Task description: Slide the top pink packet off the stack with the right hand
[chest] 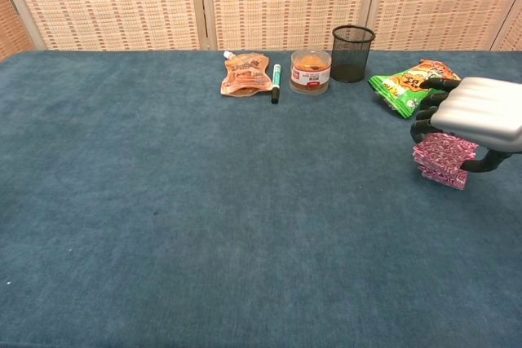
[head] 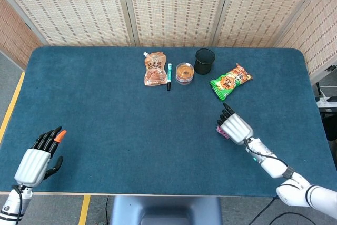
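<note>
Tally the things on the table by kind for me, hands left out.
Pouches and snack bags: 2, the orange spouted pouch and the green snack bag
Containers: 2, the black mesh cup and the clear jar
Markers: 1, green marker
Pink packet stacks: 1
Total: 6

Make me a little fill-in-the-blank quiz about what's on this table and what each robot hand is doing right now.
1. The right robot hand is grasping the stack of ____ packets.
2. The pen lies between the orange pouch and the ____.
3. The left robot hand holds ____.
4. The mesh cup is coloured ____.

Missing words: pink; jar; nothing; black
</note>
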You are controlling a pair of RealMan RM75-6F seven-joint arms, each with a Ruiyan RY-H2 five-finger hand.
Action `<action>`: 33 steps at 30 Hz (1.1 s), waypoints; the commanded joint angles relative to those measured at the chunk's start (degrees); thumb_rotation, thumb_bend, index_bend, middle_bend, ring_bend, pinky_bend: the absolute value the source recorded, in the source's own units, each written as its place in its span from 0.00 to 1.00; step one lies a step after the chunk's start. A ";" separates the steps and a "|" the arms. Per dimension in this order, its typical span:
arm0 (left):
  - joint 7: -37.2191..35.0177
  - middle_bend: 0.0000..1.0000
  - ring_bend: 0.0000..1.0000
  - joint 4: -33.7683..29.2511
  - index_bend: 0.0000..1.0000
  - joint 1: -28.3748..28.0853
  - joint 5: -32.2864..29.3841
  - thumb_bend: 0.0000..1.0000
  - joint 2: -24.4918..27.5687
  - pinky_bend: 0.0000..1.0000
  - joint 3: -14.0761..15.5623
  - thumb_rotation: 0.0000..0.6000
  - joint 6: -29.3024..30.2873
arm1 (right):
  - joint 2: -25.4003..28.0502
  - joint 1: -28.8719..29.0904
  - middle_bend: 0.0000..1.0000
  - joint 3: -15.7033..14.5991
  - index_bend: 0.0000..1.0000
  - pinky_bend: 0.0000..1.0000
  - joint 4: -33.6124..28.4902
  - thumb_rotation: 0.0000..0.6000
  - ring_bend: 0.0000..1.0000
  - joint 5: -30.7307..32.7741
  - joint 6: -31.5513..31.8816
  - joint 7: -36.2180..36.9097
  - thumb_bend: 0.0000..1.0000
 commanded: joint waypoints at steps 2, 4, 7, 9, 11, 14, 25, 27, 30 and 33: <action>-0.04 0.01 0.09 0.02 0.00 -0.01 0.12 0.48 -0.01 0.16 0.08 1.00 -0.04 | 0.72 0.33 0.38 -0.19 0.56 0.01 -3.30 1.00 0.18 -1.42 0.72 -1.79 0.21; 0.00 0.01 0.09 0.00 0.00 -0.03 0.20 0.48 -0.01 0.16 0.15 1.00 -0.09 | 0.44 0.77 0.38 -0.28 0.56 0.01 -4.37 1.00 0.18 -1.90 0.30 -2.66 0.21; 0.08 0.01 0.09 -0.07 0.00 0.03 0.54 0.48 -0.01 0.16 0.31 1.00 0.09 | -0.93 1.80 0.38 -0.31 0.56 0.01 -5.54 1.00 0.18 -2.60 -0.90 -4.06 0.21; -0.05 0.01 0.09 -0.11 0.00 0.10 0.66 0.48 0.15 0.16 0.39 1.00 0.23 | -2.05 2.39 0.38 -0.26 0.56 0.01 -5.75 1.00 0.18 -2.92 -1.58 -4.57 0.21; -0.01 0.01 0.09 -0.10 0.00 0.09 0.73 0.48 0.02 0.16 0.47 1.00 0.15 | -3.53 3.04 0.38 -0.10 0.55 0.01 -5.70 1.00 0.18 -3.04 -2.37 -5.14 0.21; -0.07 0.01 0.09 -0.25 0.00 0.11 0.88 0.48 0.16 0.16 0.52 1.00 0.24 | -5.43 3.77 0.38 0.04 0.54 0.01 -5.25 1.00 0.18 -3.22 -3.23 -5.79 0.21; -0.92 0.01 0.09 -0.30 0.00 0.04 0.80 0.48 0.52 0.16 0.42 1.00 0.22 | -6.34 3.56 0.05 0.20 0.00 0.01 -7.11 1.00 0.01 0.18 -5.54 -10.87 0.21; -0.90 0.01 0.09 -0.24 0.00 -0.03 0.76 0.48 0.45 0.16 0.42 1.00 0.06 | -5.81 3.45 0.03 0.14 0.00 0.01 -7.94 1.00 0.00 0.39 -5.40 -11.21 0.21; -0.78 0.01 0.09 -0.29 0.00 -0.06 0.76 0.48 0.39 0.16 0.40 1.00 0.02 | -5.03 3.31 0.03 0.26 0.00 0.01 -8.90 1.00 0.00 1.06 -5.34 -11.92 0.21; -0.68 0.01 0.09 -0.34 0.00 0.07 0.76 0.48 0.44 0.16 0.38 1.00 0.26 | -4.10 2.91 0.03 0.56 0.00 0.01 -9.28 1.00 0.00 1.73 -4.54 -12.98 0.21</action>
